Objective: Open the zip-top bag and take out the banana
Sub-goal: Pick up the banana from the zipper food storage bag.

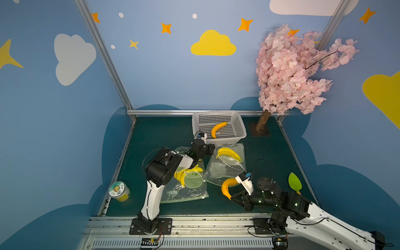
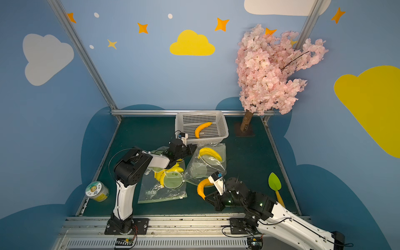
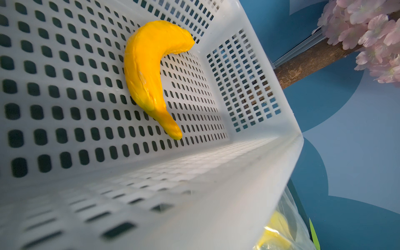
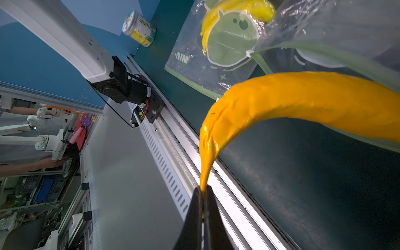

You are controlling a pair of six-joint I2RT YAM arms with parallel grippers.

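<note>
Basket, white, perforated, standing at the far edge of the green table.

1. Loose banana, orange-yellow, lying on the floor inside the basket. It also shows in the left wrist view.
2. Left gripper, just outside the basket's near wall by its left corner. Jaws closed, nothing seen between them.
3. Crumpled zip-top bag, clear, on the robot side of the basket and right up against its near wall. Yellow bananas show inside it.
4. Orange banana, further toward the robot from the basket, at the mouth end of the crumpled zip-top bag. Its thick end is hidden behind the wrist camera, so whether it has cleared the bag mouth cannot be told.
5. Right gripper, jaws pinched tight on the thin stem tip of the orange banana.
6. Flat bag, clear with a green printed disc, toward the robot and left of the basket. It lies partly under the left arm and holds more yellow fruit.
7. Jar, well to the left of the basket, at the table edge.
8. Green spatula, well to the right of the basket, near the right arm.
9. Blossom tree, pink, with its trunk just right of the basket.
</note>
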